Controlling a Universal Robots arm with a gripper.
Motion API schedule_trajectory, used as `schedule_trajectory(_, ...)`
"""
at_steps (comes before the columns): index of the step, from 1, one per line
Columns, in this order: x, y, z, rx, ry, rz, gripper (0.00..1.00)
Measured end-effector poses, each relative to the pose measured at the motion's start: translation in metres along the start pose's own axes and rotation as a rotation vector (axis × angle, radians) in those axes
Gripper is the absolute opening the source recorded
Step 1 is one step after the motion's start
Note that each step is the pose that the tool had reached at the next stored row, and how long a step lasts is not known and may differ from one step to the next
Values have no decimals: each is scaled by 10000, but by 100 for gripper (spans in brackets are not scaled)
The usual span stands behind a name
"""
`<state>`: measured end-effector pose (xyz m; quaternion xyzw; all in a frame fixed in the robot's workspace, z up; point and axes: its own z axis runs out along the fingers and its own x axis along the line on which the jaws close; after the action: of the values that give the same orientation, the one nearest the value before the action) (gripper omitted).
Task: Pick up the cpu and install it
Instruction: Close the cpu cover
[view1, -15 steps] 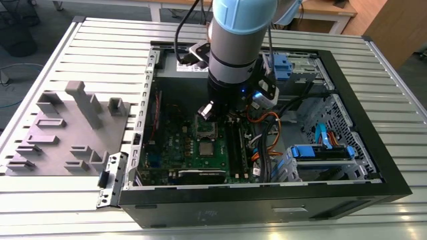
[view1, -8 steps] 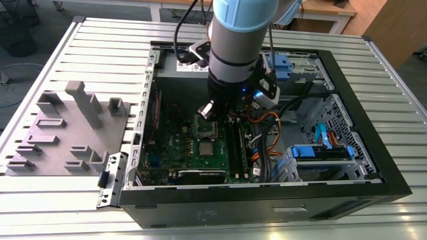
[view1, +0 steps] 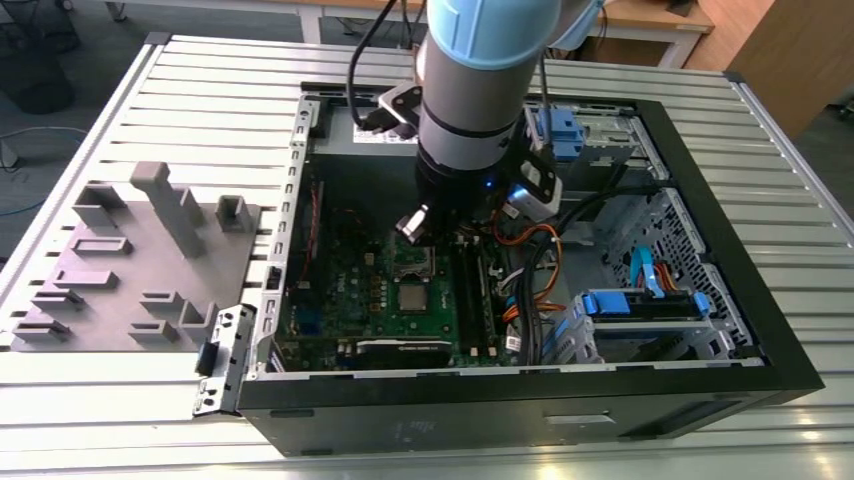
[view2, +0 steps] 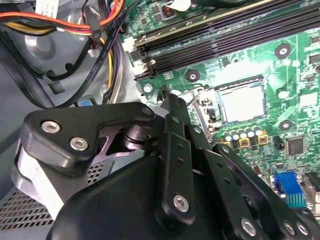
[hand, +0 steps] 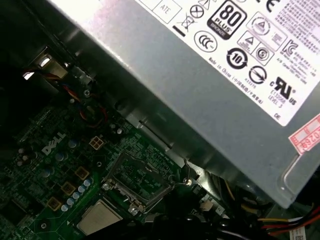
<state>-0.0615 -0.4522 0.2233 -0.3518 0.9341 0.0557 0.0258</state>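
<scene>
- Gripper: 1 unit on the single arm, lowered inside the open computer case and hanging over the green motherboard. In the second wrist view its black linkage bars crowd the near field; the fingertips themselves are hidden, so whether the jaws are spread or pressed together cannot be told.
- Cpu: small square chip, dull silver top, lying flat on the motherboard in what looks like its socket seat. It also appears in the second wrist view and in the first wrist view.
- Key relation: in the exterior view the cpu lies just below the gripper's tip and toward the front edge of the case, near but apart. The chip is square, so it has no long axis to align to.
- Socket frame: rectangular metal frame, swung open, standing between the cpu and the power supply.
- Surface: flat board, studded with small capacitors close to the chip's edge.
- Room: tight. Memory slots run along 1 side, cable bundles lie beyond, and the case walls enclose all.
- Outside the case: grey plastic blocks on the slatted table, well apart from the work.
</scene>
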Motion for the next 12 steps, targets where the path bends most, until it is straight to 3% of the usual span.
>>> schedule_trajectory(12, 81, -155, -34, -43, 49, 9, 11)
